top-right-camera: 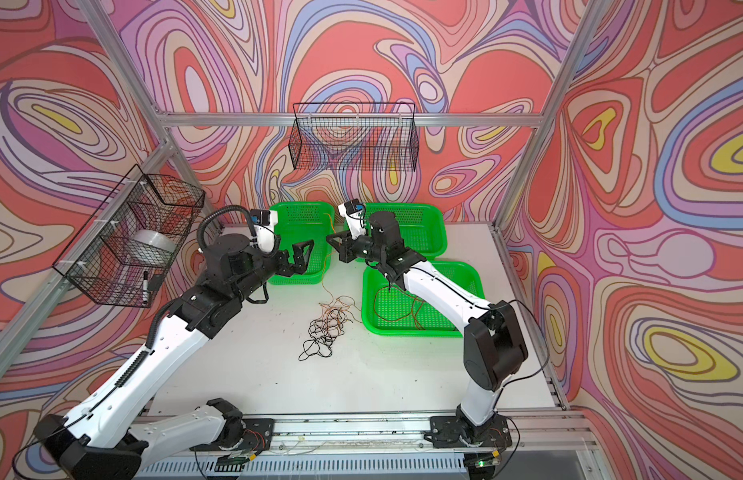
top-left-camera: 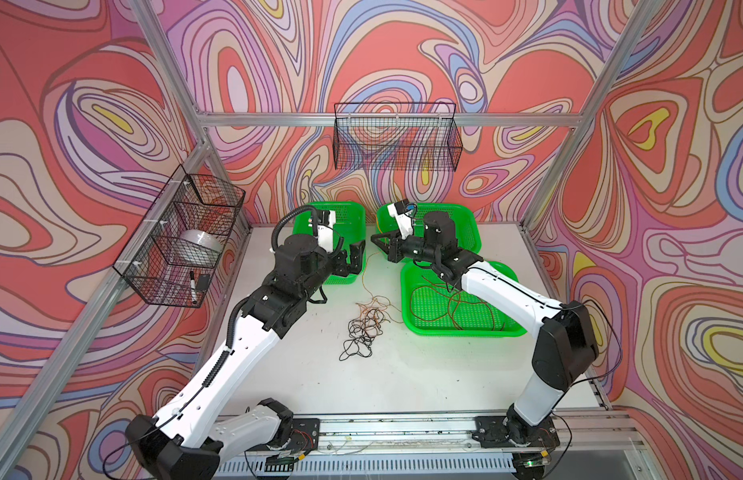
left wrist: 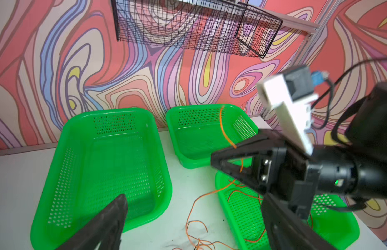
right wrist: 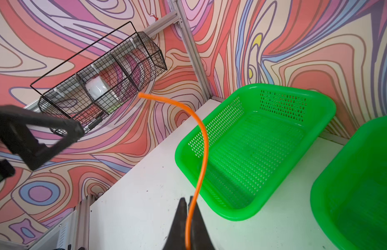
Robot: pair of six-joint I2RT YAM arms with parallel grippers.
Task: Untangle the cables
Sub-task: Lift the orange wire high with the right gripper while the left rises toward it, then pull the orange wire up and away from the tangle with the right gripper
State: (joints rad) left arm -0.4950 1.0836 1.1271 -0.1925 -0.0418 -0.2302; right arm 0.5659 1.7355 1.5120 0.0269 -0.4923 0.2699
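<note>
Cables (top-left-camera: 365, 328): main tangle, black + orange strands, lies loose on the white bench (top-left-camera: 403, 374) approx mid, just beside the L side of the near green basket (top-left-camera: 461, 332). Same clump (top-right-camera: 324, 332) shows in both top views.

One orange cable (right wrist: 201, 151) runs from the clump up to the R tool (right wrist: 187, 200). Its jaws are pinched tight on the cable, and the free end curls up past the tips, in air. In a top view that strand (top-left-camera: 364, 274) hangs slack btwn tool & tangle. More thin strands (top-left-camera: 452, 303), dark red + orange, loop inside the near green basket, partly hidden under the R arm.

R tool (top-left-camera: 374, 237) is held above the bench btwn the two far baskets, tips pointing toward the L tool (top-left-camera: 353, 259).

L tool: jaws spread wide, nothing in them. It hovers at the R edge of the far-left basket (top-left-camera: 344, 214), close to the R tool but apart from it. L wrist view shows one finger (left wrist: 110, 220) over that basket, w/ no cable against it. Far-right basket (top-left-camera: 465, 220) sits behind the R tool.

Wire rack (top-left-camera: 174, 241) on the L wall holds a white roll (top-left-camera: 201, 245) & a marker (top-left-camera: 193, 286).
</note>
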